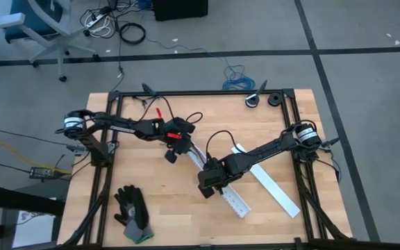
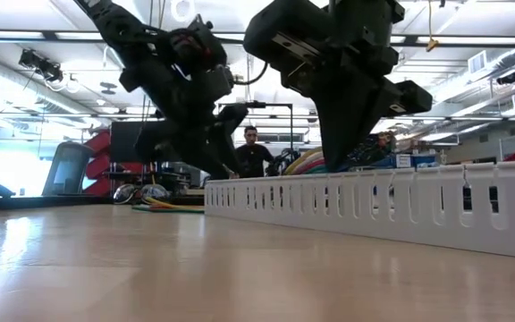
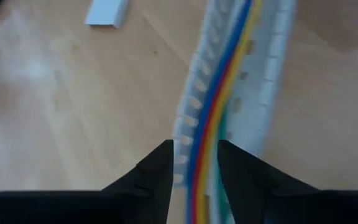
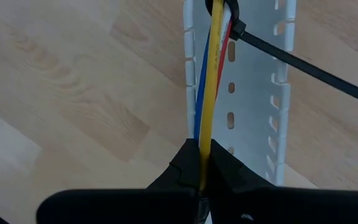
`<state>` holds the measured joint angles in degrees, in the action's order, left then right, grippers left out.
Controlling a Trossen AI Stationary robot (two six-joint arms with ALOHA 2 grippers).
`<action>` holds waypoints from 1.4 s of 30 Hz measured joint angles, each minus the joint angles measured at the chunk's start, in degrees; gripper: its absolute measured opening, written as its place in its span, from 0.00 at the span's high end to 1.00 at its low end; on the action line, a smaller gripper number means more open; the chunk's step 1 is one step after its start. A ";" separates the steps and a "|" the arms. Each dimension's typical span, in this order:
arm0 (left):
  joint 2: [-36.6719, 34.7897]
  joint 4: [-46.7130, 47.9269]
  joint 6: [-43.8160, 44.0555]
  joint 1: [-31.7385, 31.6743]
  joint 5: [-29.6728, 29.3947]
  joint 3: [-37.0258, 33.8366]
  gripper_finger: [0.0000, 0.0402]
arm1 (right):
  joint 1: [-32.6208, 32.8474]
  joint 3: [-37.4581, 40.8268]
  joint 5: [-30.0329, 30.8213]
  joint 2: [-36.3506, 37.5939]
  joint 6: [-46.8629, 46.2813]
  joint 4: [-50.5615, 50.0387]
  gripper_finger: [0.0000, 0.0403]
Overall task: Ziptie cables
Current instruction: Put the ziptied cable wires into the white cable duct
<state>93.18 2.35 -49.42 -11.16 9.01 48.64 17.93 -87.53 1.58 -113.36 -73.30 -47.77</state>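
Observation:
The cables [image 4: 207, 74], blue, yellow and red, run as a bundle along the channel of a long white slotted strip [image 1: 217, 180] lying aslant mid-table. The black ziptie [image 4: 303, 65] is looped round the bundle, its head [image 4: 236, 28] beside the cables and its tail running off over the strip's wall. My right gripper [image 4: 204, 165], above the strip's near half [image 1: 210, 184], is shut on the bundle. My left gripper [image 3: 194, 158] hovers over the strip's far end [image 1: 176, 147], open, with one finger on each side of the cables [image 3: 213, 106]. I cannot tell whether it touches them. My right gripper pinches the cable bundle [image 4: 205, 134] between its two fingers, a short way along from the ziptie loop. The fingers come steeply from above and lie across the cables. The bundle is lifted above the white strip's channel and runs straight away from the fingers.
A second white strip [image 1: 273, 184] lies to the right of the first. A black and grey glove [image 1: 132, 212] lies near the front left. Two dark round parts [image 1: 262, 101] sit at the far right edge. A black frame rail [image 1: 106, 160] borders the table. A person [image 2: 253, 154] is beyond the table.

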 joint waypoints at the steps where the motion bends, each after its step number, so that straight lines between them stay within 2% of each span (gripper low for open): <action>1: 0.20 -1.02 -0.06 0.00 -0.52 0.00 0.67 | 0.00 0.00 0.00 0.00 0.00 0.13 0.99; 7: 1.27 -4.74 0.19 -0.13 -0.79 0.04 0.73 | 0.00 0.00 0.13 0.02 0.11 0.51 0.99; 17: 4.49 -5.71 0.20 -0.26 -2.37 0.11 0.83 | 0.02 0.00 0.31 0.04 0.45 1.00 0.99; 24: 4.47 -5.49 -1.45 -0.48 -4.37 0.09 0.97 | 0.00 0.00 0.50 0.04 0.96 1.16 0.99; 30: 4.38 -4.31 -5.02 -0.45 -7.77 0.16 0.98 | 0.29 0.00 0.59 0.07 1.01 0.89 0.99; 42: 4.34 -1.93 -8.92 -0.46 -8.41 0.21 1.00 | 3.68 -0.61 -2.50 0.13 0.94 -5.30 0.99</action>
<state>97.51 0.42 -58.34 -11.62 0.60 48.86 21.61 -88.14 -0.91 -113.23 -72.36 -53.07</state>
